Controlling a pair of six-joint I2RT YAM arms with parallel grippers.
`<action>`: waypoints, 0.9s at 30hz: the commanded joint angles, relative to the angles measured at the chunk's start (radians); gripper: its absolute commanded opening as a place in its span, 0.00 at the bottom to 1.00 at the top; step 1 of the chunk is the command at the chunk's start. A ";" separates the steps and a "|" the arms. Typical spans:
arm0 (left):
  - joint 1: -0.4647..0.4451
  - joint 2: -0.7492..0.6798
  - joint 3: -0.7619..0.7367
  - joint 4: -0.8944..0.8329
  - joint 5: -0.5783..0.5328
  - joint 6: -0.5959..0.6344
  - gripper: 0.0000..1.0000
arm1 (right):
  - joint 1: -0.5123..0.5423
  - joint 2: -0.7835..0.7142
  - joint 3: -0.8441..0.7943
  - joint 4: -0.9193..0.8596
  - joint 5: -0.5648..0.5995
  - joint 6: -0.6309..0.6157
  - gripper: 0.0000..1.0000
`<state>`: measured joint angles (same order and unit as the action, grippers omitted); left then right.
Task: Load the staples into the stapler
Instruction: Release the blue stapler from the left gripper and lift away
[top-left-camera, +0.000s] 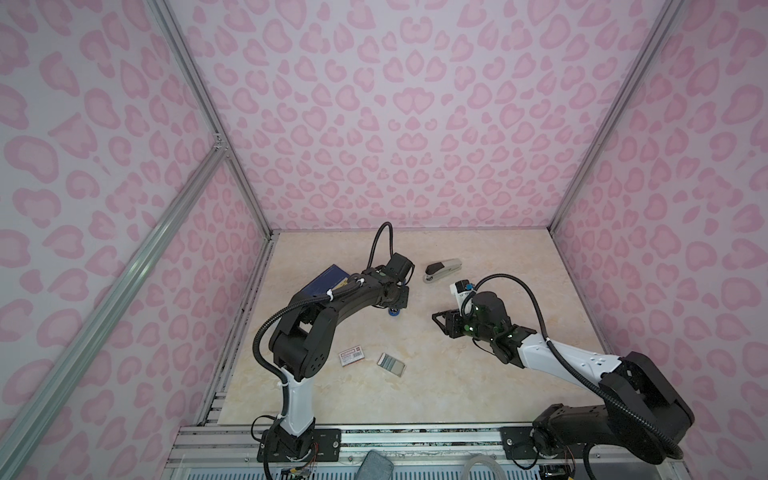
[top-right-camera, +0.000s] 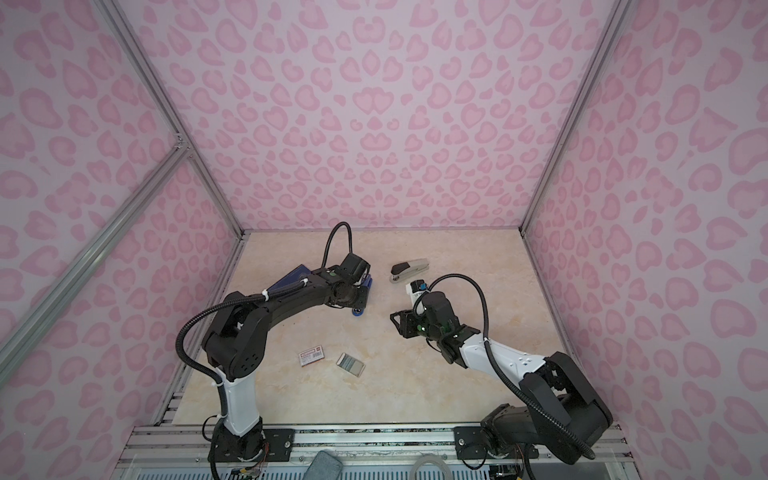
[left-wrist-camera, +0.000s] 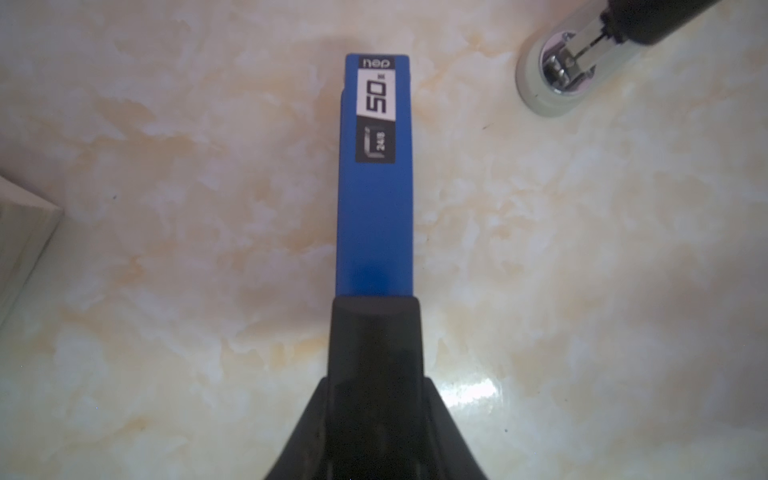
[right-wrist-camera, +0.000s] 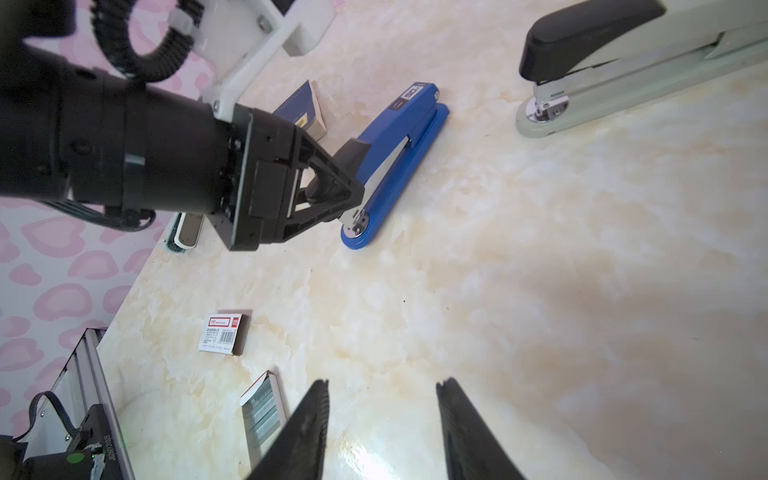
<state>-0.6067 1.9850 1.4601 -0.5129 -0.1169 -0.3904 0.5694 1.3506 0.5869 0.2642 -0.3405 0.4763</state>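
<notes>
Loading has not begun: near the front-left of the bench the sleeve and the tray of staples lie close together, untouched. At the bench's middle the left gripper is clamped on the black nose of the blue stapler, its long axis front to back, nose toward the front edge. Rightward, the right gripper hovers, fingers apart, empty.

Grey staples in strips fill open white tray, well apart from blue stapler; red-labelled sleeve near tray. Stapler on its base, top arm raised.
</notes>
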 joint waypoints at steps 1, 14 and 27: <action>0.008 0.040 0.072 -0.018 0.004 0.026 0.10 | 0.000 -0.005 -0.002 0.010 0.003 0.001 0.46; 0.018 0.006 0.070 0.008 -0.004 -0.016 0.53 | 0.000 -0.007 0.019 -0.014 0.010 -0.013 0.50; 0.018 -0.383 -0.285 0.154 -0.012 -0.066 0.65 | 0.000 0.008 0.041 -0.028 0.020 -0.019 0.60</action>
<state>-0.5903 1.6672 1.2308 -0.4263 -0.1104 -0.4274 0.5690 1.3521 0.6209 0.2398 -0.3332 0.4667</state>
